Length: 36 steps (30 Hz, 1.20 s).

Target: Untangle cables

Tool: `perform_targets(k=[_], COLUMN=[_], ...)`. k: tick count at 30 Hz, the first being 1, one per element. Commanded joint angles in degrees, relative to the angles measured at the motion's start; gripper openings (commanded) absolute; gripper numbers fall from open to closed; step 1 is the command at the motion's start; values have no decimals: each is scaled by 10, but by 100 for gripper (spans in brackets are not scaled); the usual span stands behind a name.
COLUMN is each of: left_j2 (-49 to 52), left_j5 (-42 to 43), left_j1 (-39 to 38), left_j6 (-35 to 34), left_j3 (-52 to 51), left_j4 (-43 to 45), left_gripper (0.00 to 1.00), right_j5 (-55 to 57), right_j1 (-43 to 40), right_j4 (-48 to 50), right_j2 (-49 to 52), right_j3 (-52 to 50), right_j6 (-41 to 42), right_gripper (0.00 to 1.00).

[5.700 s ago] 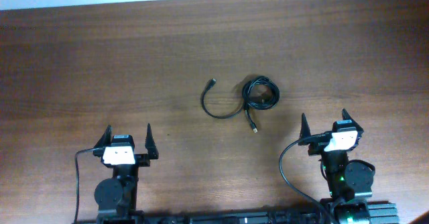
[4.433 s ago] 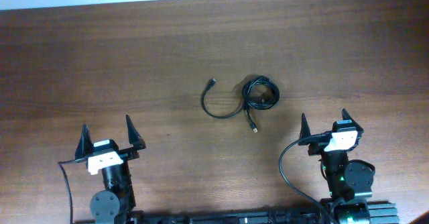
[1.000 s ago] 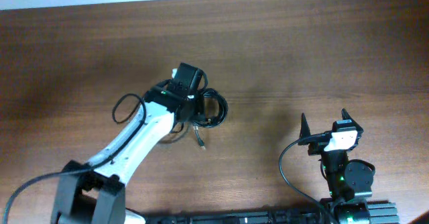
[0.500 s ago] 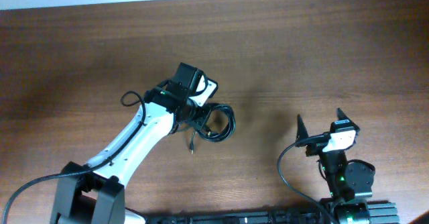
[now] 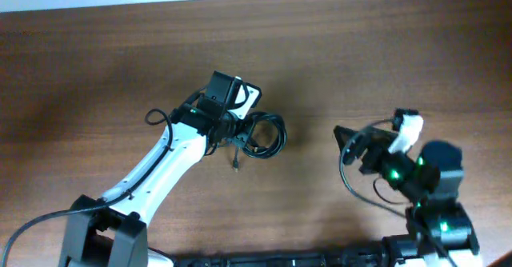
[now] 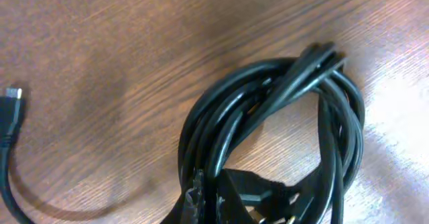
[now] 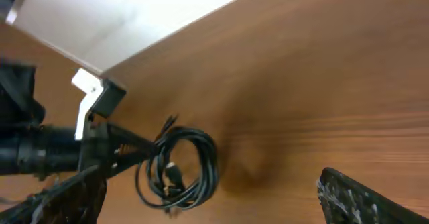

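One coil of cables (image 6: 295, 76) in left jaws

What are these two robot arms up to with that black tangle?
They are set to untangle cables. The left gripper, its arm stretched out over the wooden table, appears to pinch the coiled black bundle at its edge, with one plug end trailing loose. The right gripper is open and holds nothing, angled toward the bundle from the other side. The coil is not yet pulled apart.
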Motion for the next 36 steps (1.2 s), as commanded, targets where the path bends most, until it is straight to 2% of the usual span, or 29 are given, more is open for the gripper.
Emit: perform_targets(k=[1, 3, 5, 6, 7, 9, 11, 13, 14, 16, 17, 18, 20, 21, 22, 23, 24, 30, 32, 35, 36], left_j2=[-19, -27, -29, -31, -33, -41, -50, -50, -50, -50, -50, -50, -49, -49, -49, -50, -50, -50, -50, -50, -50], left_j5=[43, 159, 183, 183, 184, 186, 221, 268, 283, 294, 279, 260, 184, 172, 185, 207, 228, 327, 375, 418, 421], left_j1=[3, 16, 18, 21, 31, 50, 68, 69, 69, 69, 69, 69, 69, 69, 69, 69, 69, 103, 115, 115, 115], left_j6=[9, 70, 119, 141, 141, 141, 140, 141, 141, 141, 141, 141, 128, 105, 107, 145, 176, 188, 188, 188, 188], left_j3=[12, 22, 22, 24, 29, 37, 40, 40, 40, 40, 40, 40, 40, 40, 40, 40, 40, 47, 53, 53, 53], left_j4=[-2, -23, -45, -61, -74, -84, -83, -83, -84, -96, -104, -109, -122, -126, -126, -130, -135, -142, -144, -143, -143], left_gripper=[0, 0, 0, 0, 0, 0, 0, 0, 0, 0, 0, 0, 0, 0, 0, 0, 0, 0, 0, 0, 0], right_j5=[-181, -297, -358, -357, -355, -325, -255, -215, -185, -163, -168, -175, -185, -217, -263, -324, -344, -349, -293, -263, -263], right_j1=[3, 4, 12, 24, 37, 65, 110, 127, 134, 136, 136, 134, 111, 91, 83, 82, 82, 116, 136, 139, 139], right_j4=[84, 185, 300, 335, 361, 370, 370, 370, 368, 372, 379, 385, 429, 459, 473, 467, 447, 415, 400, 381, 376], right_j2=[135, 223, 312, 352, 387, 429, 467, 469, 469, 469, 469, 468, 468, 468, 468, 468, 468, 468, 468, 468, 468], right_j3=[31, 31, 31, 31, 31, 31, 31, 31, 31, 31, 32, 32, 32, 31, 31, 31, 31, 31, 31, 31, 31], right_j6=[-13, -13, -14, -16, -17, -49, -63, -63, -63, -60, -58, -44, 39, 53, 25, -61, -111, -121, -129, -140, -140], right_gripper=[99, 99, 99, 98, 93, 88, 83, 74, 68, 36, 14, 4, 4, 6, 27, 52, 64, 67, 65, 56, 45])
